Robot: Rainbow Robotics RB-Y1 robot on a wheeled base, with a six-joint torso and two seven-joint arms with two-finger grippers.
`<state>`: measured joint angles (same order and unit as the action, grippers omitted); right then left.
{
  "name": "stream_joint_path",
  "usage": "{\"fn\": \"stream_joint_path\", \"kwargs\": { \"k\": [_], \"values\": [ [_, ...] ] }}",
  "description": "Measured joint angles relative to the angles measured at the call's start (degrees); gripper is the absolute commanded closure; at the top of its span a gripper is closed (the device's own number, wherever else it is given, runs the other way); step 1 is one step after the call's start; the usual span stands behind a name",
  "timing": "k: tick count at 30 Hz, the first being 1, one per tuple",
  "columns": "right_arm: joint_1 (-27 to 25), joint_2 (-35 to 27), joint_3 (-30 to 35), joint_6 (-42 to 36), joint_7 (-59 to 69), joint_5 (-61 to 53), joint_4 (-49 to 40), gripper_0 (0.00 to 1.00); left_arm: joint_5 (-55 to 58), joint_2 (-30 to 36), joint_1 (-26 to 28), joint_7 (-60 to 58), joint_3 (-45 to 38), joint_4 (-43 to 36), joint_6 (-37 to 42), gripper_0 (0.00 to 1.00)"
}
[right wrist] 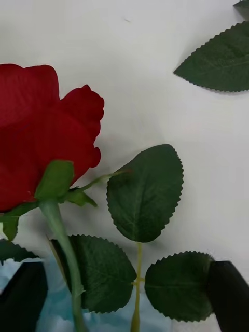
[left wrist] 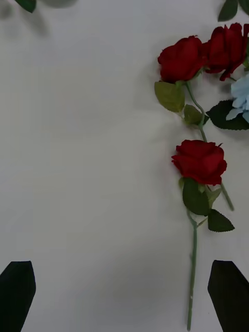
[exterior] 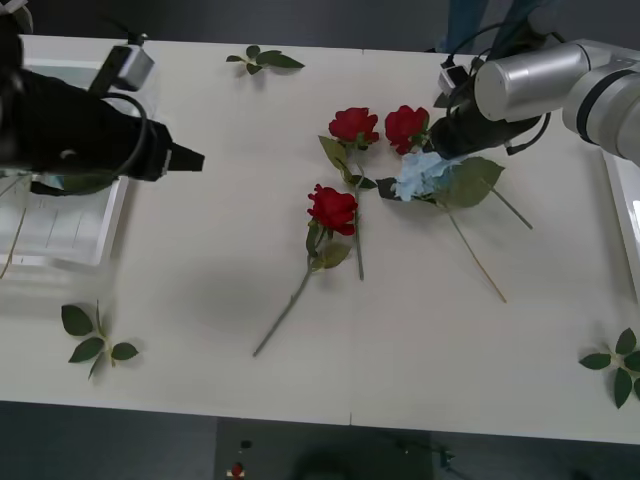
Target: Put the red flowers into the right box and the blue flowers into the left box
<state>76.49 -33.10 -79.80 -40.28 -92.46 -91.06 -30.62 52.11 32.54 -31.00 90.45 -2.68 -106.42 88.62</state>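
Three red flowers [exterior: 354, 124] lying mid-desk toward the far edge, stems running nearward. Right gripper [right wrist: 124, 295] spread wide, straddling the rightmost rose's stem. Left gripper [left wrist: 124, 295] hovering wide too, by the left box [exterior: 100, 232].

Three red flowers [exterior: 354, 125] [exterior: 406, 125] [exterior: 333, 208] lying on the white table [exterior: 200, 280], plus one blue flower [exterior: 424, 174] just beside the rightmost pair. Four loose green leaf sprigs [exterior: 262, 59] [exterior: 92, 340] [exterior: 618, 365] near the table's edges and corners, counting three in the front view with certainty. Two white boxes, the left box [exterior: 60, 225] and the right box [exterior: 625, 200], one at each side edge, and two grippers, left gripper [exterior: 190, 158] and right gripper [exterior: 440, 140].
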Motion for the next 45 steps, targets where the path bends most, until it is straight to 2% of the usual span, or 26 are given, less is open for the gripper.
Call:
{"fn": "stream_joint_path", "kwargs": {
  "k": [1, 2, 11, 20, 21, 24, 25, 35, 45],
  "values": [
    [0.0, 0.0, 0.1, 0.0, 0.0, 0.0, 0.0, 0.90, -1.0, -0.7, -1.3, 0.0, 1.9, 1.6, 0.0, 0.02],
    [0.0, 0.0, 0.1, 0.0, 0.0, 0.0, 0.0, 1.00, -2.0, -1.3, -2.5, 0.0, 3.4, 3.3, 0.0, 0.03],
    [0.0, 0.1, 0.1, 0.0, 0.0, 0.0, 0.0, 1.00, -13.2, -9.5, -10.1, 0.0, 12.5, 15.2, 0.0, 0.03],
    [0.0, 1.1, 0.1, 0.0, 0.0, -0.1, 0.0, 1.00, -21.3, -14.9, -11.1, 0.0, 18.2, 21.0, -3.1, 0.03],
    [0.0, 1.1, 0.1, 0.0, 0.0, -0.1, 0.0, 0.88, -21.9, -15.2, -11.1, 0.0, 18.6, 21.3, -3.3, 0.03],
    [0.0, 1.1, 0.1, 0.0, 0.0, -0.1, 0.0, 0.88, -23.1, -15.8, -11.1, 0.0, 19.4, 21.8, -4.0, 0.03],
    [0.0, 1.1, 0.1, 0.1, 0.0, -0.1, 0.0, 0.00, -23.5, -15.9, -11.1, 0.0, 19.6, 21.8, -4.1, 0.03],
    [0.0, 1.1, 0.1, 1.3, 0.0, 1.3, 0.0, 0.00, -27.1, -16.0, -10.1, 0.0, 26.2, 23.7, -8.6, 0.03],
    [0.0, 1.1, 0.1, 1.4, 0.0, 1.5, 0.0, 0.00, -26.8, -14.6, 0.6, 0.2, 24.3, 13.7, -10.6, 0.03]
  ]
}}
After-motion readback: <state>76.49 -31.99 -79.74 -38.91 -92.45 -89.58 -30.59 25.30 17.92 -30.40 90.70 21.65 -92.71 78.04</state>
